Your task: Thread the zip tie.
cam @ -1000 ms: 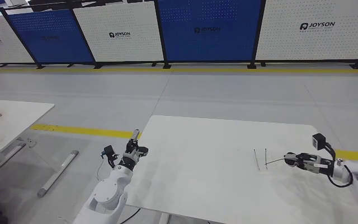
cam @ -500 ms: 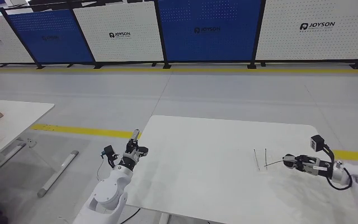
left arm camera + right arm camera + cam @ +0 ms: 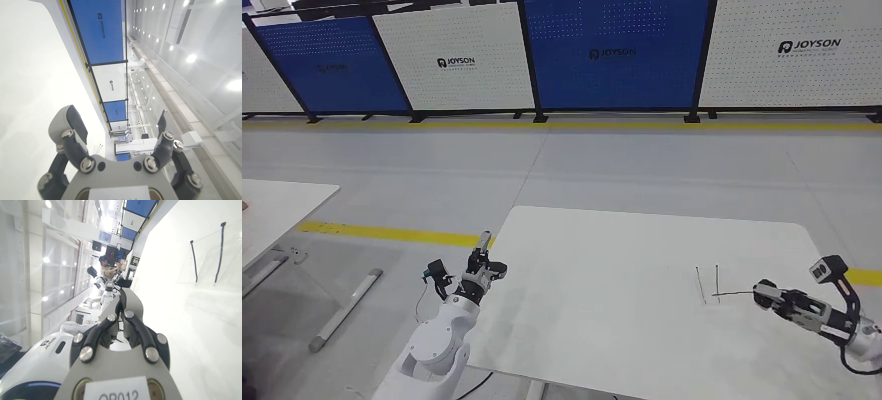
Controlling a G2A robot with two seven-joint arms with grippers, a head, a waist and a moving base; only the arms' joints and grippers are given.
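Two black zip ties (image 3: 707,281) stand upright side by side in a clear holder (image 3: 207,262) on the white table (image 3: 612,290), towards its right side. My right gripper (image 3: 758,292) is just right of them, shut on a third thin black zip tie (image 3: 734,293) that lies level, its free end reaching the standing pair. In the right wrist view the fingers (image 3: 130,298) are pressed together, with the upright ties (image 3: 194,260) ahead. My left gripper (image 3: 489,252) sits at the table's left edge, open and holding nothing; its wrist view shows the spread fingers (image 3: 75,121).
The table's right edge runs close behind my right arm, and the left edge lies under my left arm. A second white table (image 3: 272,215) stands far left. Blue and white pegboard panels (image 3: 617,55) line the floor behind.
My right arm has drawn back a little toward the table's right near corner, its gripper rising higher. The held tie still points at the standing pair. The left arm has not moved.
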